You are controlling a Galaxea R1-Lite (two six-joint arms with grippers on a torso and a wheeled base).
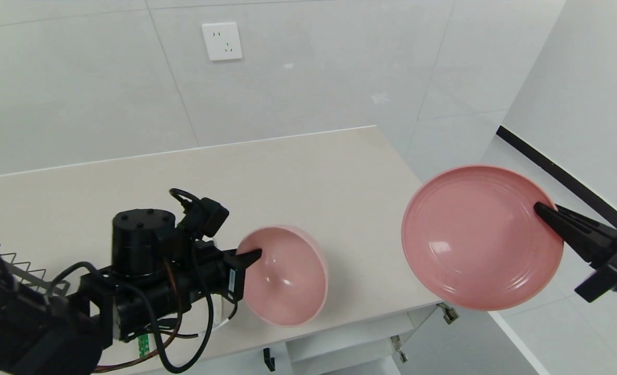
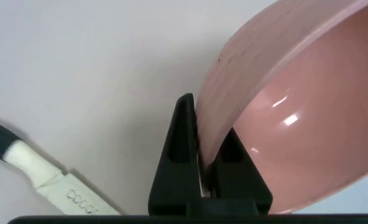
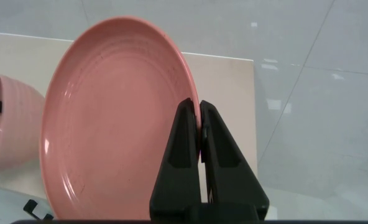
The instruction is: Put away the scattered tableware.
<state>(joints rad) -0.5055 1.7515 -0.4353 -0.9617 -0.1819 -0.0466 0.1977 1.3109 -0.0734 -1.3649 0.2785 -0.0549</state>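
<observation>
My left gripper (image 1: 251,256) is shut on the rim of a pink bowl (image 1: 287,276), held tilted on its side above the front of the beige counter (image 1: 287,177). In the left wrist view the fingers (image 2: 185,140) pinch the bowl's wall (image 2: 258,81). Off the counter's right end, my right gripper (image 1: 540,209) is shut on the rim of a pink plate (image 1: 475,234), which hangs tilted over the floor. The right wrist view has the plate (image 3: 109,118) clamped at its edge by the gripper (image 3: 200,127), with the bowl (image 3: 10,124) farther off.
A wire rack (image 1: 22,268) stands at the counter's left edge. A white wall with a socket (image 1: 222,40) rises behind the counter. Below the counter front are cabinet fittings (image 1: 446,312). A white-and-black cable (image 2: 28,165) lies on the counter.
</observation>
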